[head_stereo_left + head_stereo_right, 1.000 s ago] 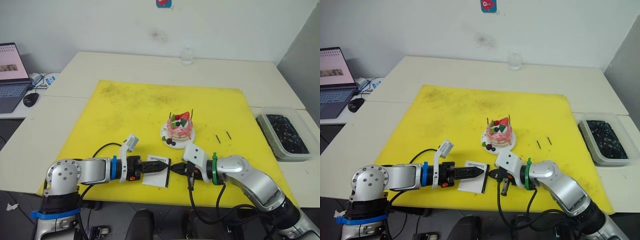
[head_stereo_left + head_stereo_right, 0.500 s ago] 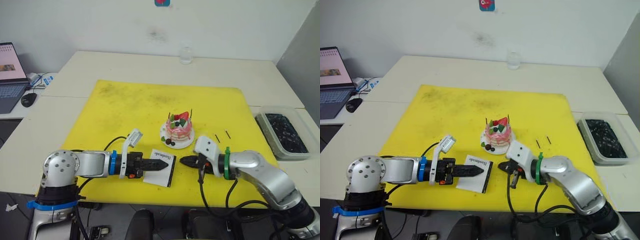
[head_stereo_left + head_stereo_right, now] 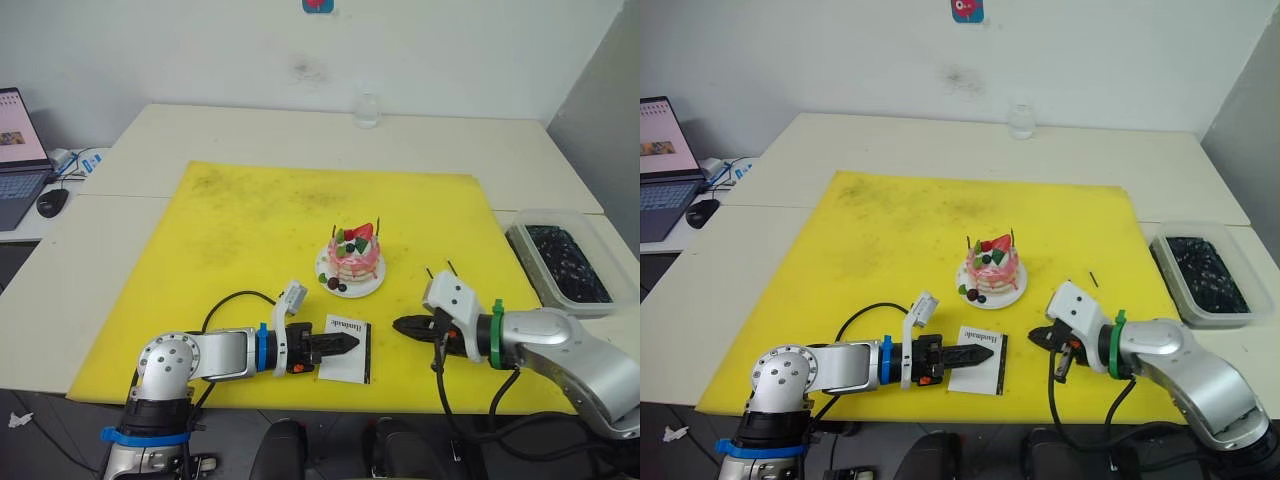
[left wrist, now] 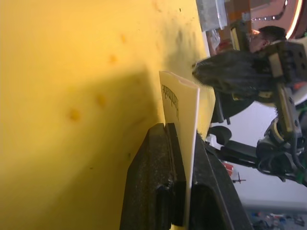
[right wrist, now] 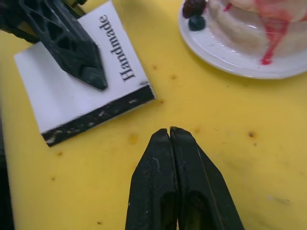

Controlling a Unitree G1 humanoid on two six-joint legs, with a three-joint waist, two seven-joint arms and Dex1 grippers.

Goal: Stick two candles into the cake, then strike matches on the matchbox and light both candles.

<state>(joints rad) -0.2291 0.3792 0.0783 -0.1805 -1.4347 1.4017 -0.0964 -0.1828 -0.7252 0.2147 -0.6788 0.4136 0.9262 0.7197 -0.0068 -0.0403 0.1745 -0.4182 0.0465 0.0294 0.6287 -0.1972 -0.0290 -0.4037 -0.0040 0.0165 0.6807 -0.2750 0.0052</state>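
Cream tables (image 3: 300, 135) against a white wall (image 3: 200, 50), yellow mat (image 3: 270, 220) on top, laptop (image 3: 15, 150) at the left edge.

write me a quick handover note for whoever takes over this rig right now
Left gripper: shut on the flat white "Handmade" matchbox, at the near edge of the yellow mat.
Right gripper: shut, empty, just off the matchbox's black striking edge.
Small pink layered cake on its white plate: both thin candles already standing in it.
Two short dark matches lie on the mat beyond the right arm.
Still to do: pick up a match, strike it, light both candles.
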